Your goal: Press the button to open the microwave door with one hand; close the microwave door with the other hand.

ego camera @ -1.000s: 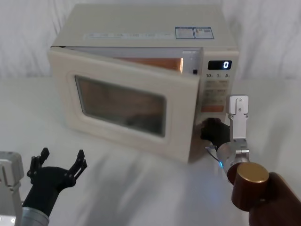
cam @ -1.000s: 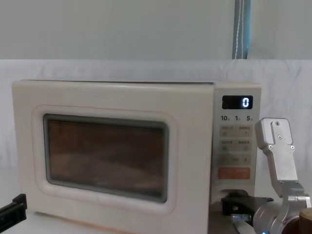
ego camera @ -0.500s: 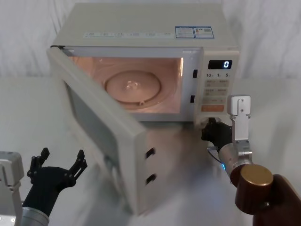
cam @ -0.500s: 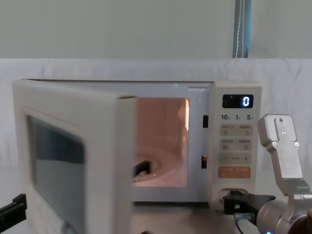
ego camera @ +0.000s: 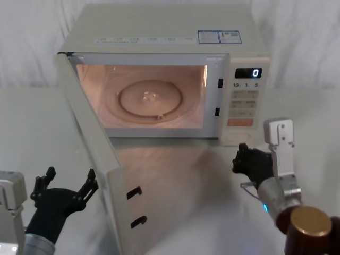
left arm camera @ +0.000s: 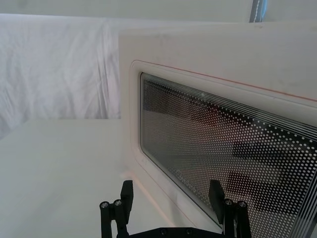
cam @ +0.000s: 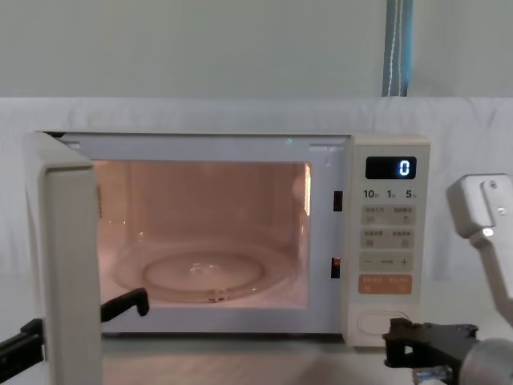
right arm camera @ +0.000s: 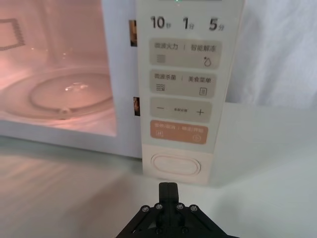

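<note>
The cream microwave (ego camera: pixel 159 26) stands at the back of the table with its cavity lit. The microwave door (ego camera: pixel 106 175) hangs wide open, swung out on its left hinge toward me, its edge (cam: pixel 68 265) facing the chest camera. The wide cream oval button (right arm camera: pixel 176 164) sits at the foot of the control panel. My right gripper (right arm camera: pixel 168 187) is shut, empty, and a short way in front of the button (cam: pixel 377 322) without touching it. My left gripper (ego camera: pixel 66 183) is open low at the front left, just outside the door's window (left arm camera: pixel 223 148).
Inside the cavity lies a glass turntable (ego camera: pixel 150 98). The display (ego camera: pixel 248 73) reads 0. White cloth covers the table (ego camera: pixel 202 180) and the wall behind. The swung-out door takes up the space in front of the microwave's left half.
The door swung from barely ajar to wide open toward the left. My right gripper drew back from the button toward me. The left gripper stayed put.
</note>
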